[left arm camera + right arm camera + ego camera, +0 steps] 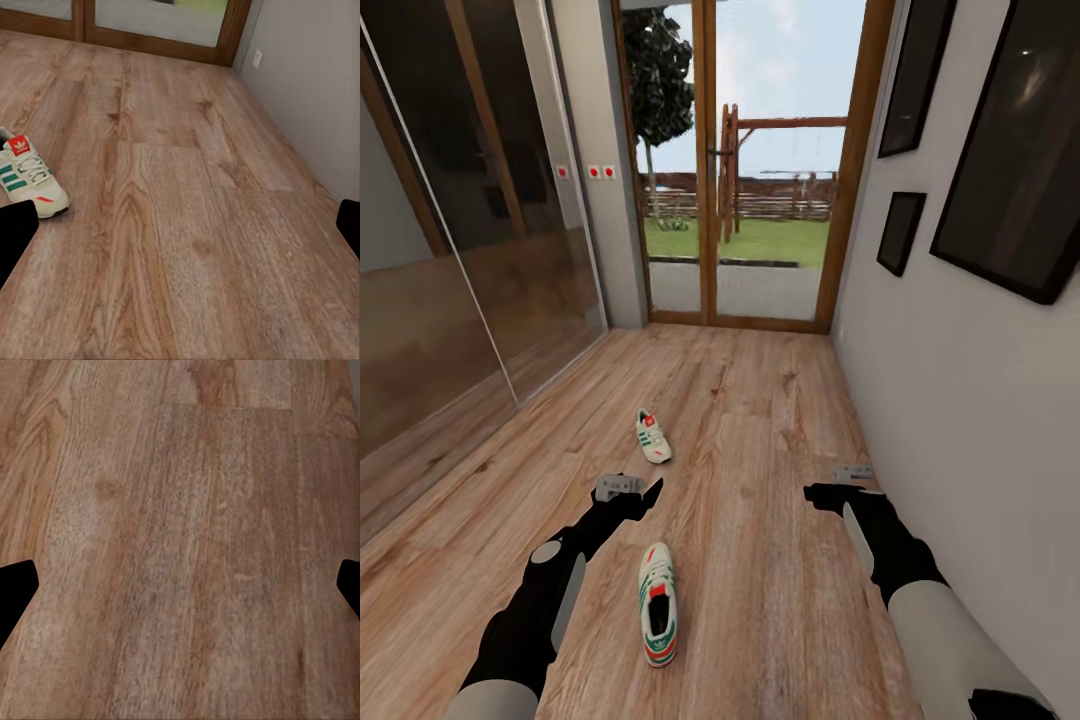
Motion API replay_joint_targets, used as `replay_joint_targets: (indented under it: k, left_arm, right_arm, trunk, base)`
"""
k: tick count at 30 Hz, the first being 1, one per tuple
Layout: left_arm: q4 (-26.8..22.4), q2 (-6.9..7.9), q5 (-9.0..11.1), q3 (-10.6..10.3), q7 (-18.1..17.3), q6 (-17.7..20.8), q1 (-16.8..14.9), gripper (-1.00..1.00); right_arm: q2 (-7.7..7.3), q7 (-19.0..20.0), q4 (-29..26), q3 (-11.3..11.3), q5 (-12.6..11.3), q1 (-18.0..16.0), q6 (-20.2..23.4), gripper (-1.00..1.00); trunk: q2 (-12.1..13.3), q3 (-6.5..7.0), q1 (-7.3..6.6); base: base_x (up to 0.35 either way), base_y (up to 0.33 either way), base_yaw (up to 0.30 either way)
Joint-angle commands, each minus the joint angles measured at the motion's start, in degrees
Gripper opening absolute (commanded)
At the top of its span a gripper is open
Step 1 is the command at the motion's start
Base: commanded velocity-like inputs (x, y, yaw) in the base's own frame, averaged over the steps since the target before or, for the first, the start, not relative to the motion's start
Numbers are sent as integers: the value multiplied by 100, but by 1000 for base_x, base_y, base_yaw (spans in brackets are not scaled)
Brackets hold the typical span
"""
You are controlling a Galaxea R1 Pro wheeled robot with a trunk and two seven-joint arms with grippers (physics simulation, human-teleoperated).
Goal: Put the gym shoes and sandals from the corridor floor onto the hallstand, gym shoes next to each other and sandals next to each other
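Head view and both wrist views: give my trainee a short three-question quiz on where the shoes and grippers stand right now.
1. True or false: both white lace-up gym shoes with green stripes lie on the light brown wood-plank corridor floor.
2. Which gripper is closer to the nearer gym shoe? A) left gripper B) right gripper
3. Fill in: the farther gym shoe lies toward the glazed wooden ____ at the corridor's end.

Key
1. True; neither is held.
2. A; the shoe lies just beside the left arm.
3. Door.
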Motion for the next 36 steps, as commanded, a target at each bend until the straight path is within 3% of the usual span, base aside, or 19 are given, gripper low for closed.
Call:
replay_joint_targets:
  k: [1,21,26,36]
  left_arm:
    - [-11,-8,-38,27,-50,32,-5,100]
    - [-17,-10,-39,27,-50,32,-4,100]
    - [146,-15,-23,50,112,-20,69,100]
    - [469,8,-148,80,-164,195,300,100]
  right_arm:
    - [5,9,-9,-19,41,-1,30,100]
    - [4,17,-9,-19,41,0,32,100]
    - [3,25,-171,-5,32,0,26,100]
    - [3,25,-397,-2,32,0,27,100]
  trunk:
    - [-2,-6,-1]
    - [-2,-6,-1]
    - [-2,-6,-1]
    - [-2,-6,-1]
  base:
    - [5,-7,0]
    - [32,-51,0]
    - [0,0,0]
    - [0,0,0]
